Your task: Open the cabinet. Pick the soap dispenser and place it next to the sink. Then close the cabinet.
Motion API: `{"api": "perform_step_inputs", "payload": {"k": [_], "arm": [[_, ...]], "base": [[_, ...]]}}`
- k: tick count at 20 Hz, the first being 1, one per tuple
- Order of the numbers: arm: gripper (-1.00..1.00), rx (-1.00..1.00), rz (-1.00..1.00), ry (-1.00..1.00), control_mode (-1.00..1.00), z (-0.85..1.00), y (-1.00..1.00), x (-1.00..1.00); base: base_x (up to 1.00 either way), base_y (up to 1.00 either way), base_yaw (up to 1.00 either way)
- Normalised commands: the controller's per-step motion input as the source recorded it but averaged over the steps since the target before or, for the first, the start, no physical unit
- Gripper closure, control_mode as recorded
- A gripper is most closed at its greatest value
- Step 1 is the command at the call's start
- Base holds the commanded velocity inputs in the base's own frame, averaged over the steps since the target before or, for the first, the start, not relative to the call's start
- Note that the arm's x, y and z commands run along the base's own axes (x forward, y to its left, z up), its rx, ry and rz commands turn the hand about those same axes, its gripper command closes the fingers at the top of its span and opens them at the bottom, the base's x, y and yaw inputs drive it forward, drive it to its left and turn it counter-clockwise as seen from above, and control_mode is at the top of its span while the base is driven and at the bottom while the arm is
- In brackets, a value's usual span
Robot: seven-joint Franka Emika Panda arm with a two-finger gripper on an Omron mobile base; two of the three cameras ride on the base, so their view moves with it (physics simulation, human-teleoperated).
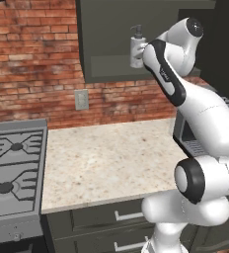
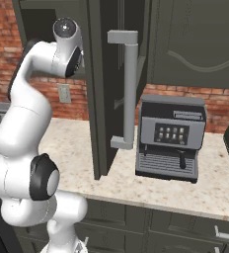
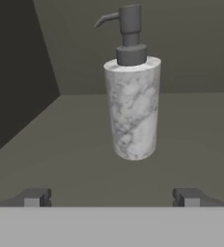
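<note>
Marbled light-grey cylindrical soap dispenser (image 3: 132, 108) with dark pump, upright on cabinet (image 1: 111, 69) shelf; gripper (image 3: 112, 197) fingers apart, unclamped; risk of toppling if nudged off-centre.

Rendered kitchen, brick wall (image 1: 32, 54), gas stove (image 1: 13, 168), stone counter (image 1: 106, 158), coffee machine (image 2: 171, 138)

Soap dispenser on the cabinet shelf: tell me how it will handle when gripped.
The soap dispenser looks rigid and stone-like, so probably heavy and smooth, possibly slippery. Tall with a narrow base, it may tip if nudged high. The open gripper should probably close on the body, not the pump.
</note>
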Motion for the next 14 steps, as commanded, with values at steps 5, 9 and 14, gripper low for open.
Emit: {"api": "perform_step_inputs", "payload": {"k": [5, 9, 14], "arm": [[-1.0, 0.0, 0.0, 0.0, -1.0, -0.06, 0.0, 0.24], [-1.0, 0.0, 0.0, 0.0, -1.0, -0.14, 0.0, 0.23], [-1.0, 0.0, 0.0, 0.0, -1.0, -0.04, 0.0, 0.15]], "base": [[0.0, 0.0, 0.0], [0.0, 0.0, 0.0], [0.0, 0.0, 0.0]]}}
